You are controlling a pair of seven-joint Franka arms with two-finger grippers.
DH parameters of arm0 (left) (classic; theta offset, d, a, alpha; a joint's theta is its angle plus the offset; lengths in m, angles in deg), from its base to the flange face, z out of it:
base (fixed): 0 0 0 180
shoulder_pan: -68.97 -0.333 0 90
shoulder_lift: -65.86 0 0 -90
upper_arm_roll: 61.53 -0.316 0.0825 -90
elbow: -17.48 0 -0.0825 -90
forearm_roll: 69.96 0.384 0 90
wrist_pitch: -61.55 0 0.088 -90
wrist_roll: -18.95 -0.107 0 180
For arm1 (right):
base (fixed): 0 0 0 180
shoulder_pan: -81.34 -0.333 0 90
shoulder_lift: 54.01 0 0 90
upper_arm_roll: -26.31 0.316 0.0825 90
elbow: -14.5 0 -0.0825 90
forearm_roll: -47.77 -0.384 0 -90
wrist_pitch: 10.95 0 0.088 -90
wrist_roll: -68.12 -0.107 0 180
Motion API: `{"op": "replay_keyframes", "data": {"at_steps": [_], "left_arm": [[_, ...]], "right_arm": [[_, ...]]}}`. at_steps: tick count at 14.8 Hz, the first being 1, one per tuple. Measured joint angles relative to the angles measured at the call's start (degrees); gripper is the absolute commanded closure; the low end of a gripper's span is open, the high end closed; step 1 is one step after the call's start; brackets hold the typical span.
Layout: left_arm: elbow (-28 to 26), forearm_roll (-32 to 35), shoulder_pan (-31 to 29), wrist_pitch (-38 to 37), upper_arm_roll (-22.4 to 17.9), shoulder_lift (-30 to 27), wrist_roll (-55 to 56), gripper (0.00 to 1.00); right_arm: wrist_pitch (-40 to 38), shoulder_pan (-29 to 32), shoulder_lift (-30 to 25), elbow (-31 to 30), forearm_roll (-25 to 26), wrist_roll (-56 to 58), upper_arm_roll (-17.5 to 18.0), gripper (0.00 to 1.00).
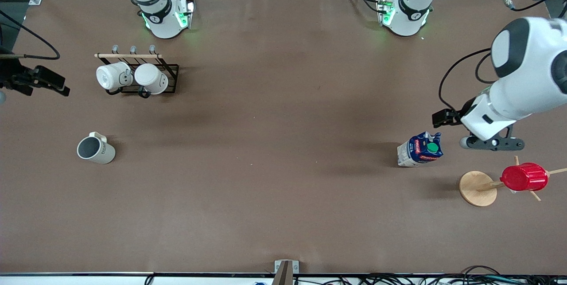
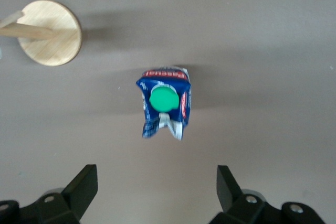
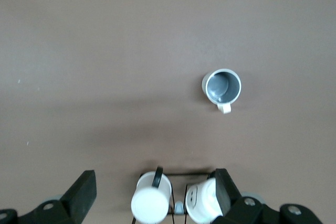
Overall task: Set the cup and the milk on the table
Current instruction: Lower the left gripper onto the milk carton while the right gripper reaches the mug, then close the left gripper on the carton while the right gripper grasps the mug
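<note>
Doesn't look done to me yet: white grey-lined mug (image 1: 95,149) and blue-and-white milk carton (image 1: 420,149) both stand on the brown table (image 1: 274,143) near its ends, left gripper (image 2: 155,192) and right gripper (image 3: 155,195) up in the air, fingers apart, holding nothing.

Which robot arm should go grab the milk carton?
The left arm, probably. Its left gripper hangs open right above the milk, at its end of the table. The right gripper, also open, is up over the mug rack, near the cup.
</note>
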Motion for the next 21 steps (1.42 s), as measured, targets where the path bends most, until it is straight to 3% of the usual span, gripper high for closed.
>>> {"op": "replay_keyframes", "data": {"at_steps": [3,7,16,21], "left_arm": [[-5.85,0.0,-0.1,6.37,-0.03,0.02,1.1,0.0],[-9.38,0.0,-0.35,10.64,-0.05,0.15,2.84,0.0],[-9.88,0.0,-0.51,15.25,-0.08,2.24,3.51,0.0],[-9.87,0.0,-0.4,18.28,-0.01,4.83,3.61,0.05]], "right_arm": [[5.68,1.41,3.02,-0.17,0.0,1.39,0.0,0.0],[11.86,5.76,8.85,-0.35,0.0,5.05,-0.14,0.0],[25.95,13.46,23.62,-0.66,-0.02,15.63,-0.27,0.0],[28.85,15.36,29.73,-0.64,-0.02,16.21,-0.28,0.01]]}}
